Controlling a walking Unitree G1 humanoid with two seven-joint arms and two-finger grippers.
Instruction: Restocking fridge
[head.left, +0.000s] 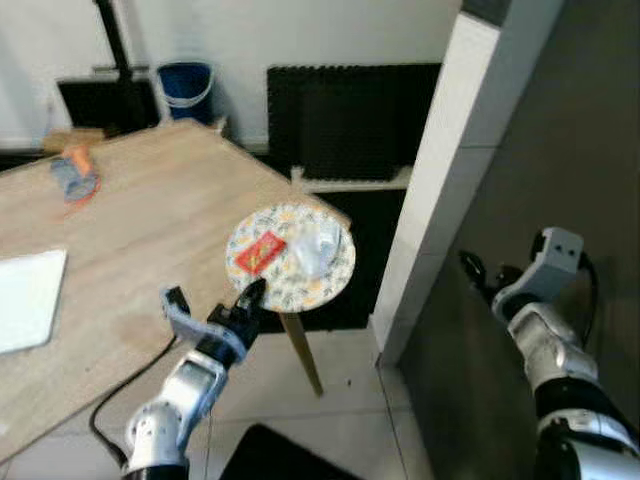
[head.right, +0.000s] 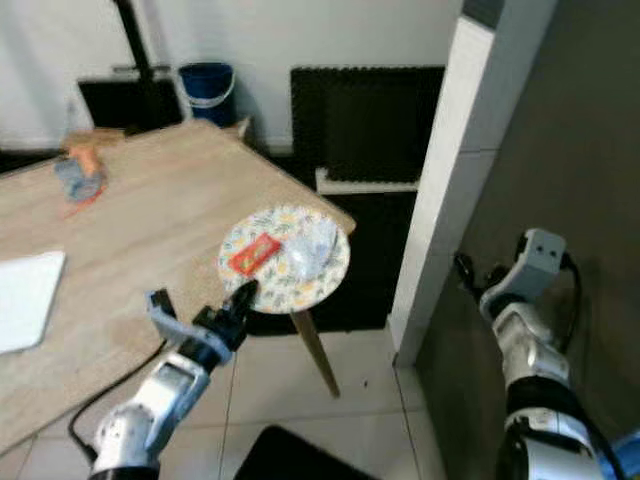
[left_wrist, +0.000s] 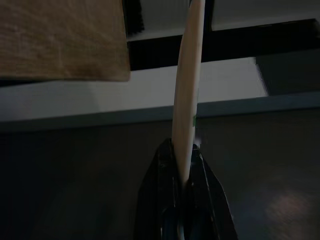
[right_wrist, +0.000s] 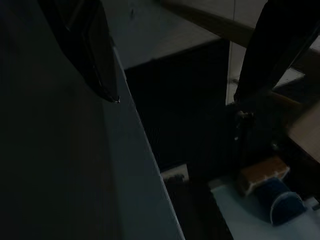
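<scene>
The plate (head.left: 290, 256) was held at centre frame of the left eye view, level, beyond the near corner of the wooden worktop (head.left: 140, 230) and over the tiled floor (head.left: 340, 400). On the plate lay a red packet (head.left: 259, 252) toward its left side and a clear wrapped item (head.left: 316, 247) toward its right, the two just beside each other.

The left gripper (head.left: 252, 297) was positioned at the plate's lower left rim. In the left wrist view the fingers (left_wrist: 165, 190) were seen pressed narrowly on either face of the rim, with the plate (left_wrist: 188, 100) appearing edge-on between them.

To the right of the plate, a white vertical edge (head.left: 440, 190) of the tiled wall ran from the upper right of the frame down to the floor, with a dark grey panel (head.left: 560, 140) beyond it. Open floor lay between the plate's right rim and that edge. A worktop leg (head.left: 302, 352) stood just below the plate.

The right gripper (head.left: 470, 266) was held at lower right, in front of the grey panel and just beside the white edge. In the right wrist view its fingers (right_wrist: 95, 55) were spread wide, with nothing between them.

A blue bucket (head.left: 186, 90) stood on a low brown box at upper left, beyond the worktop.
</scene>
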